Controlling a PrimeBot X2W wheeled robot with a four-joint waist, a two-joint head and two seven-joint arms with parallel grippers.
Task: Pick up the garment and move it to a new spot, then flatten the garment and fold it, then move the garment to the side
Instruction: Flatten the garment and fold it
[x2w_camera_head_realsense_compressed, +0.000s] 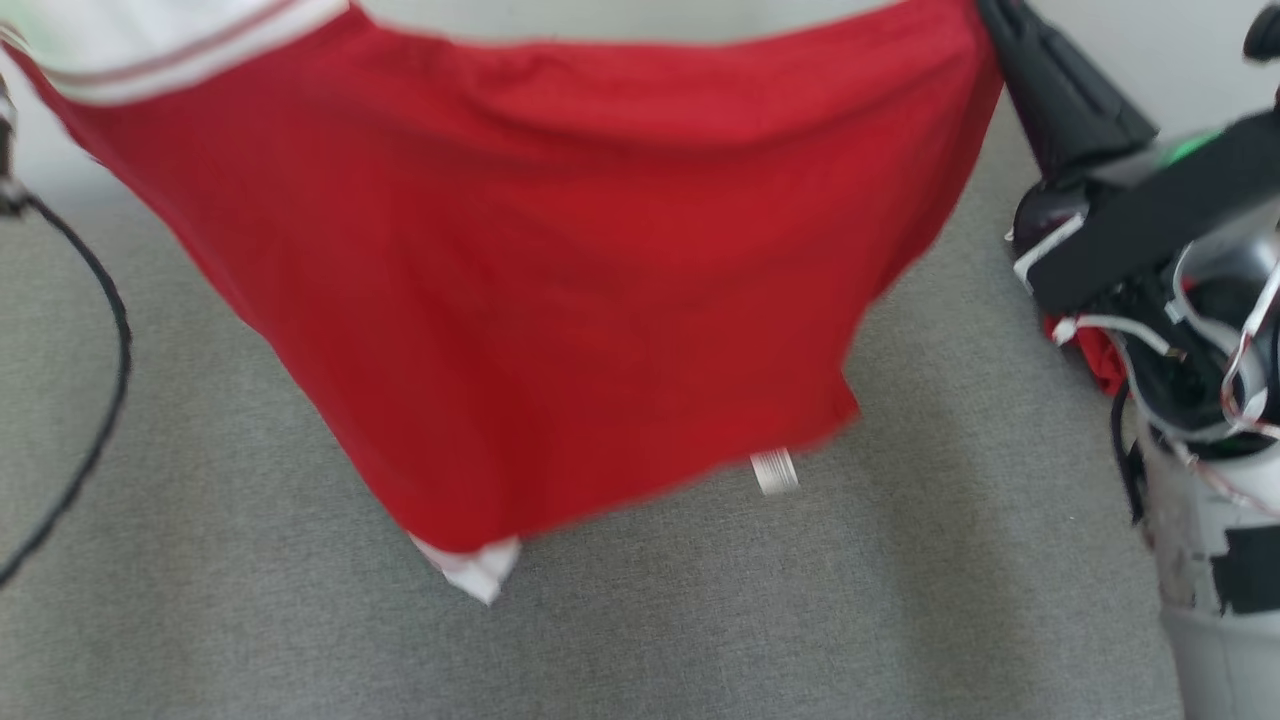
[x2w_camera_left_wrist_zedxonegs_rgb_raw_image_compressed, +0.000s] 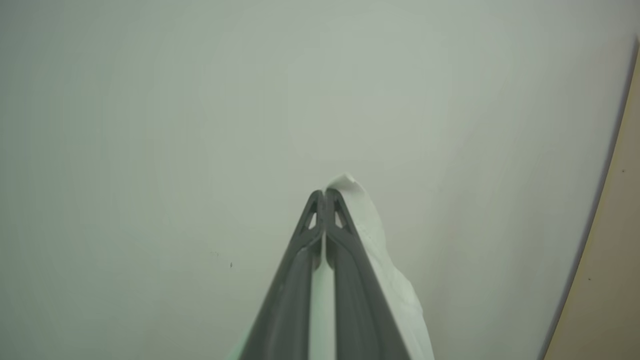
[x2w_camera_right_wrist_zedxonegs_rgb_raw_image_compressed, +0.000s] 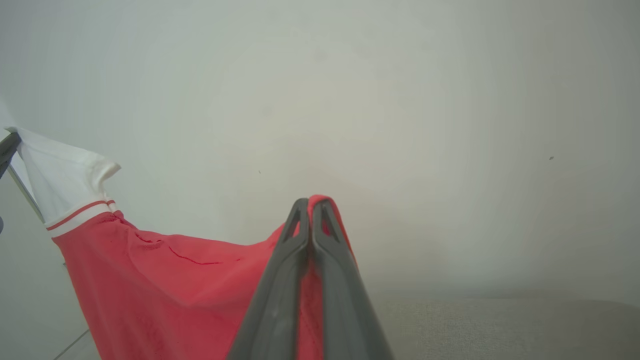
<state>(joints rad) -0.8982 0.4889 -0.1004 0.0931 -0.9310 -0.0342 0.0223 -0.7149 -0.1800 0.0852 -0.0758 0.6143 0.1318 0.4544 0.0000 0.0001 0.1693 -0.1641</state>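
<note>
You hold red shirt (x2w_camera_head_realsense_compressed: 560, 300) spread in air above grey worktop (x2w_camera_head_realsense_compressed: 900, 600). Left tool (x2w_camera_left_wrist_zedxonegs_rgb_raw_image_compressed: 325, 192) clenched on white sleeve (x2w_camera_left_wrist_zedxonegs_rgb_raw_image_compressed: 370, 225), right tool (x2w_camera_right_wrist_zedxonegs_rgb_raw_image_compressed: 311, 202) clenched on red edge. Step looks like move to new spot. Next: lower shirt taut, lay flat.

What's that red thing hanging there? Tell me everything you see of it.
The garment is soft-looking red cloth with a white sleeve trimmed by a thin red stripe, and a small white label near its lower edge. It hangs spread over the grey surface, blurred. The left gripper pinches its white part, the right gripper a red edge.
</note>
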